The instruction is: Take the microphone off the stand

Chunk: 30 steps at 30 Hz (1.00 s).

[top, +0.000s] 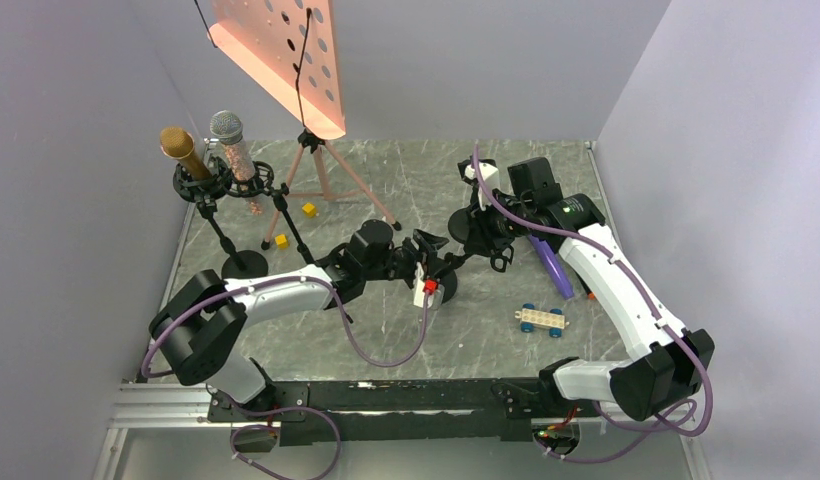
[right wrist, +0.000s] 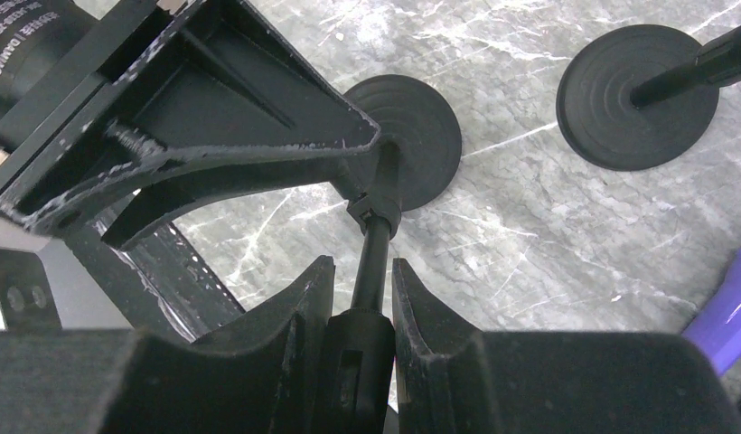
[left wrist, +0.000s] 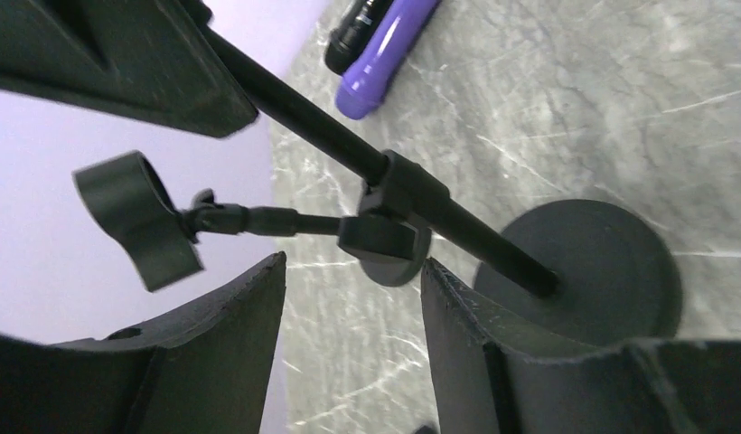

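Left tool [left wrist: 353, 271]: jaws closing, gripping nothing yet; fingers either side of a black stand's joint [left wrist: 394, 194], no contact visible.
Clip [left wrist: 136, 217]: empty, on a short boom off that joint, just beside the left finger.
Stand base [left wrist: 602, 262]: round, flat on the tabletop [top: 386, 340], just beyond the right finger.
Right tool [right wrist: 362, 265]: narrow, clamped on a stand pole [right wrist: 374, 240] just above its collar. That pole's disc foot [right wrist: 421, 127] rests beyond the fingertips.
Second foot [right wrist: 638, 95]: another disc with its own rod, near, toward the far edge. The clamped pole's foot carries the clip.
Purple microphone [top: 552, 268]: lying flat on the tabletop toward the right edge, alongside the right forearm, out of any clip.
Gold microphone [top: 182, 150], silver microphone [top: 232, 140]: upright in their own stands at the far-left corner, well apart from both tools.
Status (judged): purple unit counted as removed; left tool is still closing on the stand's joint.
Risk 1: toppled stand, if the right tool lets go with the pole off vertical or drags it on opening.
Risk 2: snagged boom or clip, if the left tool backs out sideways instead of straight.
Risk 3: purple microphone set rolling toward the right edge by a nudge from the right arm; round body, nothing to stop it.
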Each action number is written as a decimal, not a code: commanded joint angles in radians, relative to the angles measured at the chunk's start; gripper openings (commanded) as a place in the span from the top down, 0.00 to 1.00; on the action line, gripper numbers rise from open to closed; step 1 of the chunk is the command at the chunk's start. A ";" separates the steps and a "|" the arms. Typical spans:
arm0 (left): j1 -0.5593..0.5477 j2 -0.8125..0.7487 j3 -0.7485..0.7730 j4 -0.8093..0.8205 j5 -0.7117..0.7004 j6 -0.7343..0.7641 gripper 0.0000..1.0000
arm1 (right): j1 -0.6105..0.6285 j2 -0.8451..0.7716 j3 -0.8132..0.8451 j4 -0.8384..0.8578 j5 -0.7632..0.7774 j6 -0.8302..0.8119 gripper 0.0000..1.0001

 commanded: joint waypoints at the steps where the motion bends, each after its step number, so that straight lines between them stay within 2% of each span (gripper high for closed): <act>1: -0.018 0.015 0.021 0.103 0.023 0.135 0.40 | 0.003 -0.008 0.023 0.052 -0.037 0.018 1.00; 12: -0.017 0.025 0.039 0.015 0.105 0.235 0.48 | 0.002 0.012 0.038 0.046 -0.039 0.007 1.00; 22: -0.015 0.046 0.064 -0.033 0.102 0.261 0.75 | 0.001 0.023 0.049 0.042 -0.043 0.010 1.00; 26: -0.016 0.047 0.089 -0.039 0.056 0.160 0.84 | 0.001 0.023 0.066 0.024 -0.043 0.008 1.00; 28: -0.014 0.051 0.154 -0.114 0.028 0.000 0.88 | 0.001 0.027 0.084 0.002 -0.042 -0.006 1.00; 30: 0.004 0.072 0.270 -0.253 0.063 -0.205 0.90 | 0.001 0.031 0.105 -0.023 -0.039 -0.025 1.00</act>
